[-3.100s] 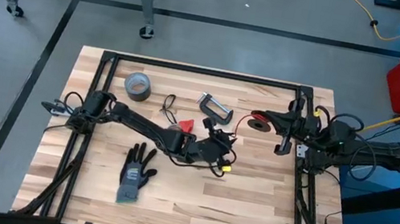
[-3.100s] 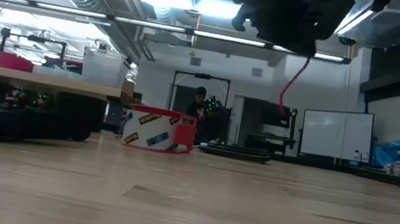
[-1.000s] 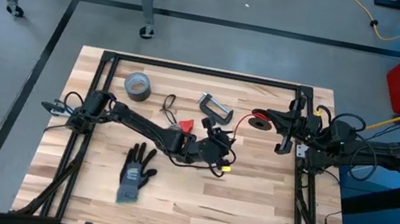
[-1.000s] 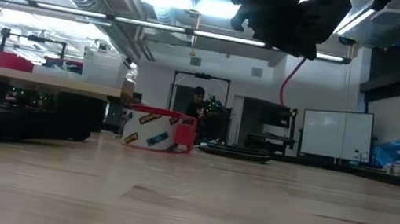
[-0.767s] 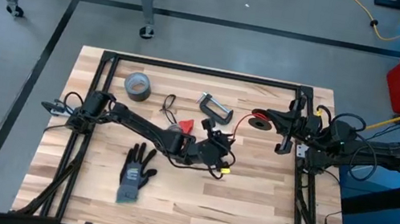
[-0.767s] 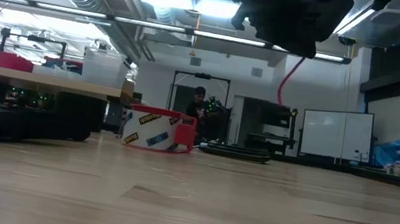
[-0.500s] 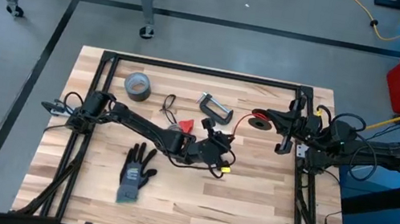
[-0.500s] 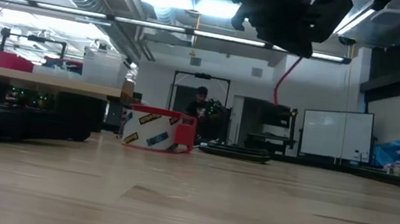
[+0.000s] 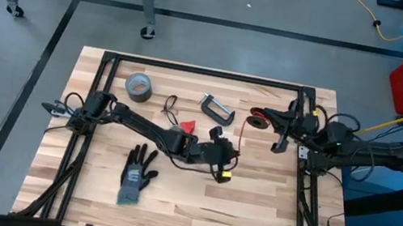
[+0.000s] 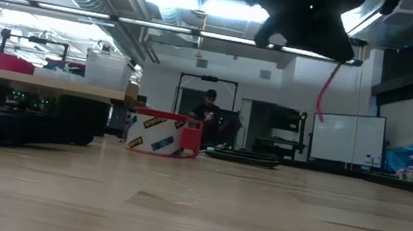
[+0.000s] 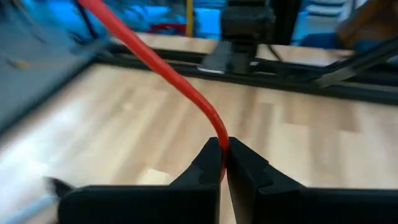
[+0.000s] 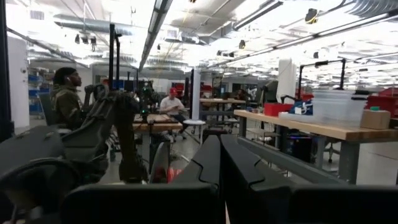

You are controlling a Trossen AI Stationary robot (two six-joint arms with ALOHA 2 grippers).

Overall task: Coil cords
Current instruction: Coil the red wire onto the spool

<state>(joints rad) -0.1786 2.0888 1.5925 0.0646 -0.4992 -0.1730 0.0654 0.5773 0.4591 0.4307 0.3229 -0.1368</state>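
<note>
My left gripper (image 11: 222, 163) has its two dark fingers pinched together on the red cord (image 11: 163, 73), which rises from between the tips and runs off toward the far edge of the table. I hold it there, I judge, to control the slack while the cord is wound.

From above, the left gripper (image 9: 220, 159) sits near the middle of the wooden table (image 9: 266, 214), and the red cord (image 9: 245, 133) arcs from it toward my right gripper (image 9: 279, 129), which is raised near the table's right side. Its fingers are pressed together; a small red coil shows just beside it, but I cannot tell whether it grips the cord.

The black cord (image 9: 170, 107) lies looped on the table, untouched, between the grey tape roll (image 9: 137, 85) and a metal clamp (image 9: 217, 109). A dark glove (image 9: 138, 176) lies nearer the front edge.
</note>
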